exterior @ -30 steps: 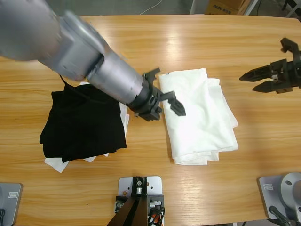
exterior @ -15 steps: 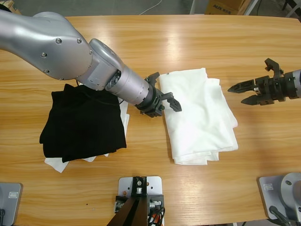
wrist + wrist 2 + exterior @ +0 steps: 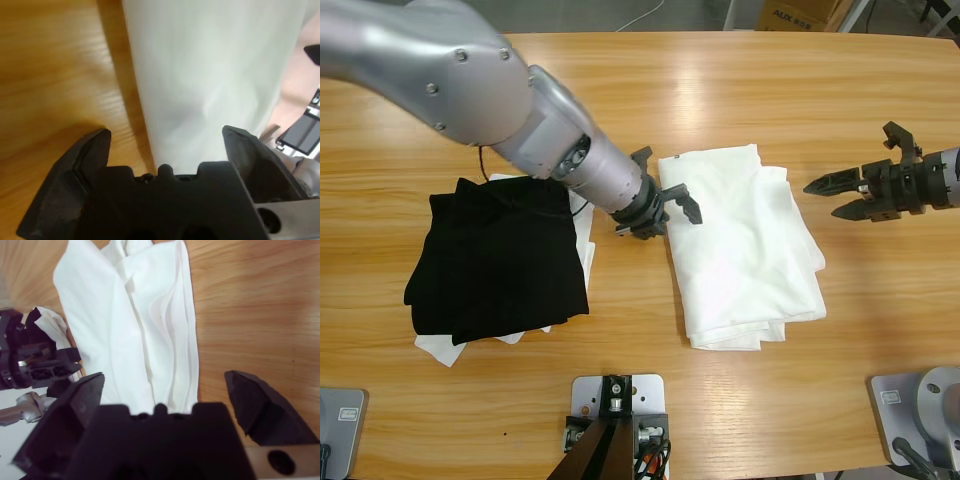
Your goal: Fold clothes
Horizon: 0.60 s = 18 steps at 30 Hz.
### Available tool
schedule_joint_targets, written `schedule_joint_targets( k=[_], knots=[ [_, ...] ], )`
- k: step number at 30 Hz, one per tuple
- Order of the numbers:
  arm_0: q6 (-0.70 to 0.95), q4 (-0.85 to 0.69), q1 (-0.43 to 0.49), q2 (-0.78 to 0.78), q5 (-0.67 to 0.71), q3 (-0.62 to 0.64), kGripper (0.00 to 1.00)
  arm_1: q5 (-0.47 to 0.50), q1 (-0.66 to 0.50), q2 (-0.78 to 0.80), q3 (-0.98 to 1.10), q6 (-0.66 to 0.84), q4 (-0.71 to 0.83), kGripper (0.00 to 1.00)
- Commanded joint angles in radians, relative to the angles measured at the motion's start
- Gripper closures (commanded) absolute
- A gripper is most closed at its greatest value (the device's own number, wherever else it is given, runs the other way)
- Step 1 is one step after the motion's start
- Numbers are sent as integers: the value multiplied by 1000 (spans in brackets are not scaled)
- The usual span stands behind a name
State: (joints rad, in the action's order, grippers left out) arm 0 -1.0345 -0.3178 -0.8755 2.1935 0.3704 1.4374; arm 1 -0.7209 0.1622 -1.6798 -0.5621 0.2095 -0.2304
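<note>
The clothes, a white T-shirt [image 3: 745, 245], lie folded into a long wrinkled panel right of the table's middle. My left gripper [image 3: 670, 186] is open at the shirt's left edge near its far corner. In the left wrist view that edge of the T-shirt [image 3: 210, 75] runs up between the spread jaws of the left gripper [image 3: 167, 145]. My right gripper [image 3: 822, 199] is open and stands apart from the shirt, off its right side. The right wrist view looks along the right gripper [image 3: 164, 377] at the layered folds of the T-shirt [image 3: 135, 330], with the left gripper [image 3: 35, 365] beyond.
A folded black garment [image 3: 495, 260] lies at the left on a white cloth [image 3: 440, 350] that sticks out beneath it. The left arm's big silver elbow [image 3: 450, 70] hangs over the table's far left. Bare wooden table [image 3: 720, 90] stretches behind the shirt. A cardboard box [image 3: 795, 15] sits past the far edge.
The left gripper has shifted slightly back along the shirt's left edge while its elbow swung about. The right gripper moved down toward the table, then held still.
</note>
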Motion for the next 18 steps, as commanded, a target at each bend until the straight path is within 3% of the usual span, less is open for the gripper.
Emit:
schedule_joint_targets(
  k=[1, 11, 15, 18],
  knots=[
    [-33, -69, -38, 107, -15, 86, 133, -6, 16, 16, 30, 11, 10, 36],
    [-114, -67, -98, 122, 0, 120, 169, -6, 17, 19, 30, 11, 9, 36],
    [-143, -54, -117, 135, -24, 115, 711, -6, 17, 23, 30, 11, 10, 36],
    [-144, -49, -114, 135, -25, 108, 850, -6, 17, 27, 31, 11, 10, 36]
  ],
)
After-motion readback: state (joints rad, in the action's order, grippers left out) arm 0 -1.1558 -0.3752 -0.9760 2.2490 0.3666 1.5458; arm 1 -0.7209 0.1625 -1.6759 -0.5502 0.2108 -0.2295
